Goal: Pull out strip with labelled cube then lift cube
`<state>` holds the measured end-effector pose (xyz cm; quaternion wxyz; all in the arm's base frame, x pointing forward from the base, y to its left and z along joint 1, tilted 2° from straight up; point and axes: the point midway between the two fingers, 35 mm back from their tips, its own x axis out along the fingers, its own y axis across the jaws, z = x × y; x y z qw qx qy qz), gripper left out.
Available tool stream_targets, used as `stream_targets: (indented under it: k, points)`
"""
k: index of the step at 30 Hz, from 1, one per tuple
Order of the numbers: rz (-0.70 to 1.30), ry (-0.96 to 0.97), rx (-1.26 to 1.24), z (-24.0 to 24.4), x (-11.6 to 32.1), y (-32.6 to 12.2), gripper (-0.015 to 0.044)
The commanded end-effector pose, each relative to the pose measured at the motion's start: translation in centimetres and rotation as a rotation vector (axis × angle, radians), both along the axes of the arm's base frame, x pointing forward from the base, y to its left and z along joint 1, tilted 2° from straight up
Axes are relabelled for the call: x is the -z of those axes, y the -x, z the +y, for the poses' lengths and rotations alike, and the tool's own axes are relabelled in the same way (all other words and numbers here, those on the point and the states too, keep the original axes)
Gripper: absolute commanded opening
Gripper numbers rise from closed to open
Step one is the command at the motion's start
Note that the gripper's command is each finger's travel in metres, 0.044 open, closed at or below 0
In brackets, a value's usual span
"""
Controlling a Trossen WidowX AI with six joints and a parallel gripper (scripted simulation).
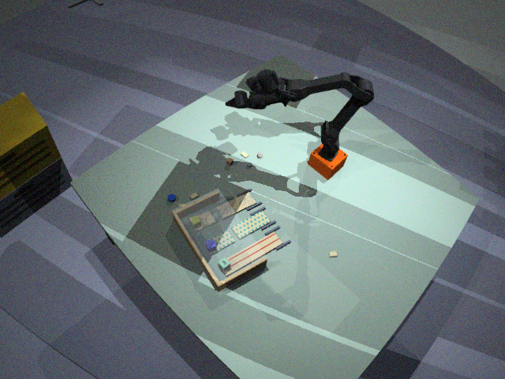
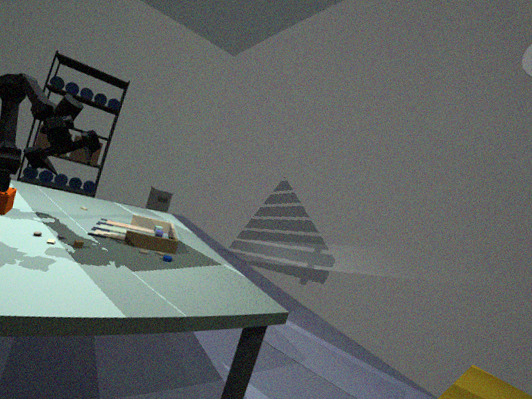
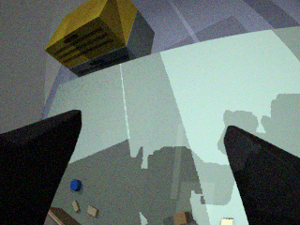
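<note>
Black gripper (image 1: 233,103) (image 2: 59,165) (image 3: 156,127), spread with nothing between its fingers, hangs above the pale green table (image 1: 387,260) (image 2: 177,303) (image 3: 141,98)

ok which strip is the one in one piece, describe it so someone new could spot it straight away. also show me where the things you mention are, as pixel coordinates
On the pale table (image 1: 391,285) (image 2: 218,304), find the open-sided wooden tray (image 1: 189,235) (image 2: 152,242) holding three strips. The whole strip (image 1: 255,249) lies along the tray's short side wall, with the mint cube (image 1: 223,263) on its inner end. Unlike its dotted and speckled neighbours, each split by a gap, it runs unbroken with two red lines.
</note>
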<state>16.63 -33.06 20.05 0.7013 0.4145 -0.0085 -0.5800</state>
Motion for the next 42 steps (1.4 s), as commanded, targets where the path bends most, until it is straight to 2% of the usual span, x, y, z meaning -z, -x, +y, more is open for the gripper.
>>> stream_targets:
  k: [1, 9, 17, 39, 42]
  points:
    - [0.120, 0.049, -0.261, 4.3, 0.5, -5.0, 0.0400]
    - [0.362, 0.219, -0.831, 15.8, 2.6, -12.7, 0.0400]
    - [0.530, 0.473, -1.340, 27.6, 4.6, -15.1, 0.0400]
    - [0.533, 0.479, -1.351, 27.9, 4.6, -15.1, 0.0400]
    - [0.556, 0.422, -1.372, 28.2, 4.7, -16.1, 0.0321]
